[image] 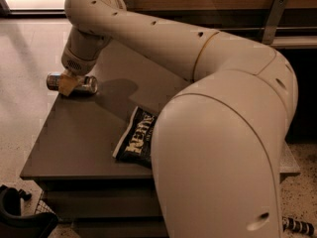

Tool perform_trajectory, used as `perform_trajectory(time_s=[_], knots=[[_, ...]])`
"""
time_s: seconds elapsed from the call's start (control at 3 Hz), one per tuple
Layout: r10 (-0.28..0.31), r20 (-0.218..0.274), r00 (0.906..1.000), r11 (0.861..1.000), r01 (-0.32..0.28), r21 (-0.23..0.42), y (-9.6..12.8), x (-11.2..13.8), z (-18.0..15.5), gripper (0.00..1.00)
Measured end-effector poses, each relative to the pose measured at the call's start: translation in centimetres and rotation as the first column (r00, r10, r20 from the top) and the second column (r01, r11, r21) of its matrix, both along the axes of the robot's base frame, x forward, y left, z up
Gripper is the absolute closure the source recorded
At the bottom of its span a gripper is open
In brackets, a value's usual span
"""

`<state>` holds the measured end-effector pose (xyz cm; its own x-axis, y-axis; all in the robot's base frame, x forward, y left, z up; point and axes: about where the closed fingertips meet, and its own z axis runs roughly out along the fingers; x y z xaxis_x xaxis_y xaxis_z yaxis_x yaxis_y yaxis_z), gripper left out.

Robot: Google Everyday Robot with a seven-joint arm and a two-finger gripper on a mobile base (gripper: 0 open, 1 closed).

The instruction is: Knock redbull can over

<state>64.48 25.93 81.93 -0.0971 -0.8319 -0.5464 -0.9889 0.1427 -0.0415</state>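
Note:
The redbull can [85, 83] is a slim dark silver-grey can. It lies on its side at the far left edge of the grey table [74, 143], its length running left to right. My gripper [68, 84] hangs from the cream arm that reaches across the table from the right. Its tan fingertips [66, 86] sit over the middle of the lying can and cover part of it.
A black chip bag [136, 140] lies flat near the table's middle, partly behind my arm's large elbow. A wooden wall with a metal bracket [271, 14] runs behind the table. Pale floor lies left of the table. Dark base parts [20, 217] show at bottom left.

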Motion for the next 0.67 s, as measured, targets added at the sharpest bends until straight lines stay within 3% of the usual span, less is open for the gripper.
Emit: perform_trajectory(time_s=[0.33, 0.67], knots=[[0.001, -0.001, 1.0000, 1.000, -0.001, -0.001, 0.05, -0.03, -0.06, 0.05], [0.002, -0.003, 1.0000, 1.000, -0.002, -0.002, 0.12, -0.08, -0.18, 0.00]])
